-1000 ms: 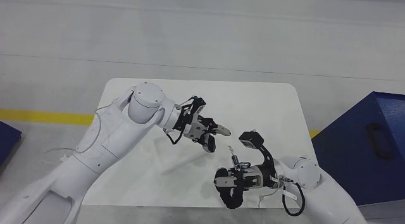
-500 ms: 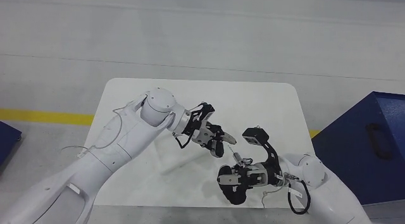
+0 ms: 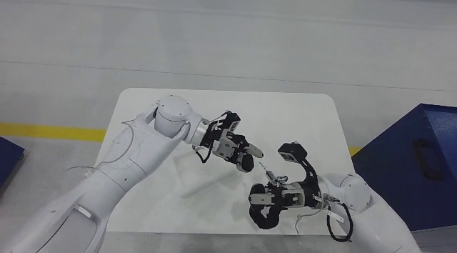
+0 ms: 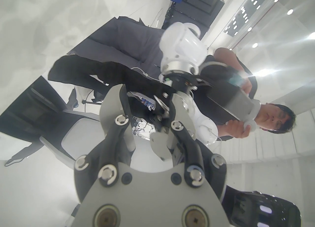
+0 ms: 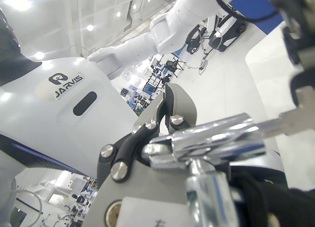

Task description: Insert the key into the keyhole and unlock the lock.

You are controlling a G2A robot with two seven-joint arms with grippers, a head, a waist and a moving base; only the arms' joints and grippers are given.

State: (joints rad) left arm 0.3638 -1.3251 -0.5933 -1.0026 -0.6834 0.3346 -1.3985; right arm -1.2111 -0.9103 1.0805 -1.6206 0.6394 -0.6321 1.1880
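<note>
My right gripper (image 3: 274, 191) is shut on a chrome padlock (image 5: 211, 139), held above the near part of the white table (image 3: 300, 117). A silver key (image 5: 278, 122) sticks out of the lock's body, with its head pointing up and away. In the top view the key (image 3: 268, 174) rises from the right gripper toward the left one. My left gripper (image 3: 250, 156) is open and holds nothing, a short way beyond the key head. In the left wrist view its fingers (image 4: 120, 105) frame the right gripper farther off. Both right fingers show beside the lock, their tips close together.
A blue box (image 3: 421, 167) stands off the table's right edge. The far half of the table is bare white surface.
My left gripper has come nearer to the key head. The right gripper with the lock has shifted slightly to the right.
</note>
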